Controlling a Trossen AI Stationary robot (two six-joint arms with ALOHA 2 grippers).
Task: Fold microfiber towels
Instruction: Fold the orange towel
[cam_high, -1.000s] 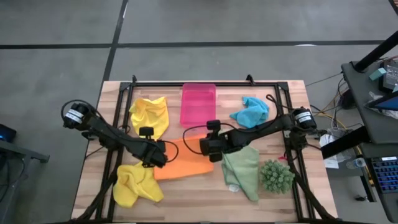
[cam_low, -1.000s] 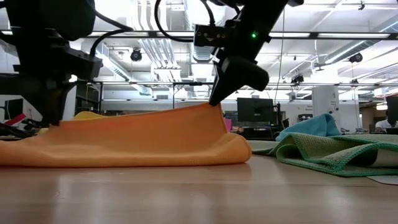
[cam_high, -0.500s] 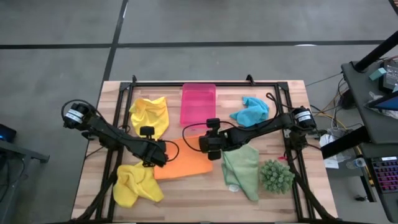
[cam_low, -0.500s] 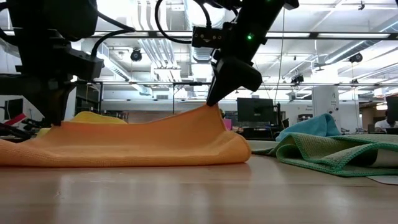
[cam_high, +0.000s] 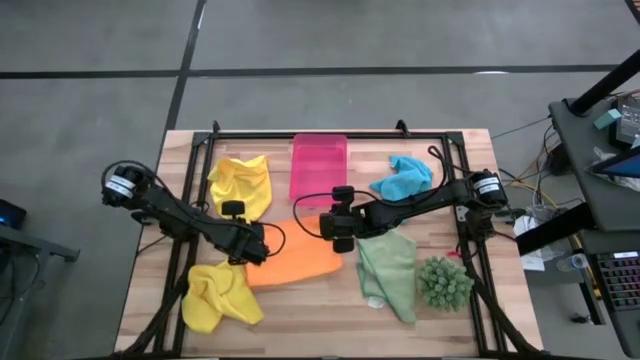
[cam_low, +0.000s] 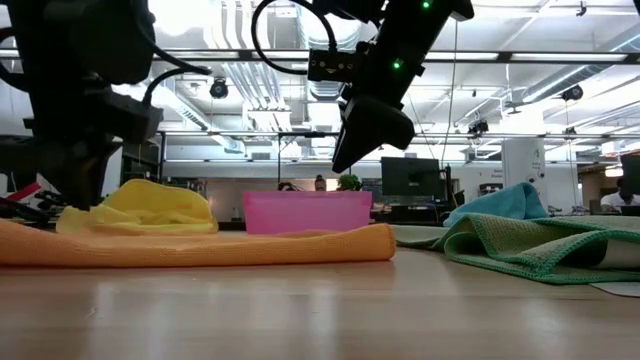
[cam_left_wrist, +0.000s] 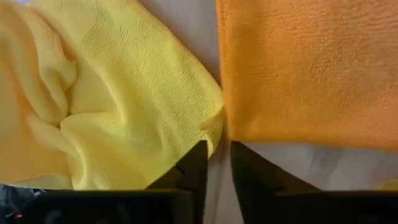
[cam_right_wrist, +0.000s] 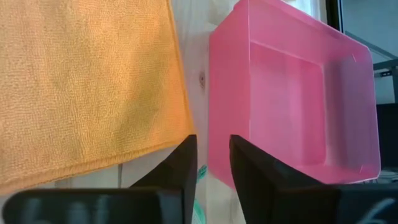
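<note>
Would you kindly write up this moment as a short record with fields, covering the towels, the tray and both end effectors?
orange towel: lying flat mid-table, not held
left end effector: open slightly, empty, at the orange towel's left edge
right end effector: open slightly, empty, above the towel's far right corner
pink tray: empty, at the far edge
other towels: two yellow, one green, one blue, all crumpled

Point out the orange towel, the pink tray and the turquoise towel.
orange towel (cam_high: 300, 262): high view, middle of the flat cloth.
pink tray (cam_high: 318, 170): high view, bare floor of the tray.
turquoise towel (cam_high: 403, 180): high view, centre of the crumpled heap.
</note>
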